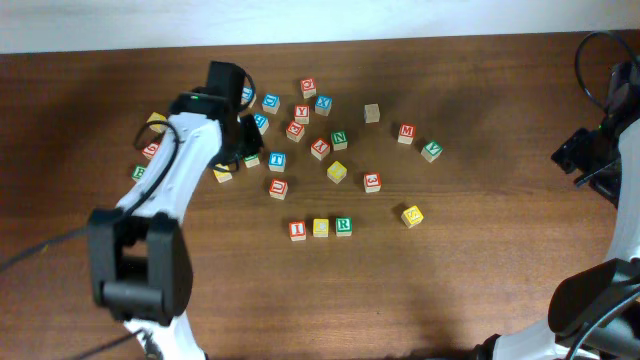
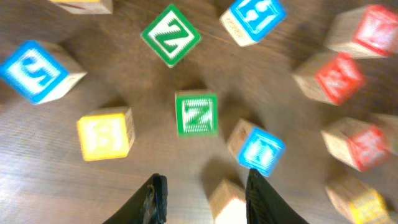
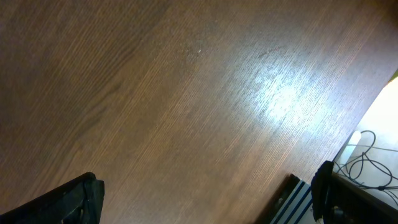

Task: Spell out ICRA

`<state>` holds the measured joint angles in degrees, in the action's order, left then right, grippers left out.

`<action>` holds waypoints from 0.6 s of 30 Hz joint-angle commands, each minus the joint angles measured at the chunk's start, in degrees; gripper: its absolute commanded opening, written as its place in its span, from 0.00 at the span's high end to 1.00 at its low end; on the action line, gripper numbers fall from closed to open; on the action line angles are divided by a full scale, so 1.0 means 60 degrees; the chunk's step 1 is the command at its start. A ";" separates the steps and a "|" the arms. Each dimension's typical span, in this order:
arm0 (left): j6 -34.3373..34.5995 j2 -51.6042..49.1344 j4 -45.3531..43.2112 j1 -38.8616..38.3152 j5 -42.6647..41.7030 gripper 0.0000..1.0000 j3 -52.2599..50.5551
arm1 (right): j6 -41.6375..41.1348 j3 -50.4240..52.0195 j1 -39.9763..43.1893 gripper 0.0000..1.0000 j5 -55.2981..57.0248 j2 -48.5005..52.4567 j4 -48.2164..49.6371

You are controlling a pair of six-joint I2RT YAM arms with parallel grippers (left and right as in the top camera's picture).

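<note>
Three blocks stand in a row at the front middle: a red I block [image 1: 297,230], a yellow C block [image 1: 320,227] and a green R block [image 1: 343,225]. A red block that seems to bear an A [image 1: 320,148] lies in the loose cluster behind them. My left gripper [image 1: 243,140] hovers over the left of the cluster. In the left wrist view it [image 2: 207,200] is open, with a plain-faced wooden block [image 2: 227,202] between the fingers, close to the right one. My right gripper [image 3: 202,199] is open and empty over bare table at the far right [image 1: 580,155].
Ahead of the left fingers lie a green N block [image 2: 196,114], a yellow block [image 2: 106,132], a blue block [image 2: 258,149] and a green Z block [image 2: 170,35]. Red blocks [image 2: 336,78] lie to the right. A yellow block [image 1: 412,215] sits alone right of the row.
</note>
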<state>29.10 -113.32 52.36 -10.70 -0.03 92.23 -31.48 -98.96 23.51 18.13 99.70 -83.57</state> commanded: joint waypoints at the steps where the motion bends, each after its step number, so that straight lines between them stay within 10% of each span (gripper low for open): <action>1: -0.0514 0.0535 0.0612 0.0189 -0.0135 0.66 -0.0011 | -0.0051 -0.0098 0.0022 0.02 0.0011 -0.0102 -0.0007; 8: -0.0510 -0.0769 -0.0805 0.0168 0.0022 0.51 -0.0168 | -0.0051 -0.0098 0.0025 0.02 0.0011 -0.0102 -0.0007; 18: -0.0510 -0.1759 -0.1424 0.0160 -0.0029 0.58 -0.0168 | -0.0051 -0.0098 0.0025 0.02 0.0011 -0.0102 -0.0007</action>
<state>26.57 -122.30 44.23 -9.82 -0.58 91.37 -31.53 -98.96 23.51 18.11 99.70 -83.59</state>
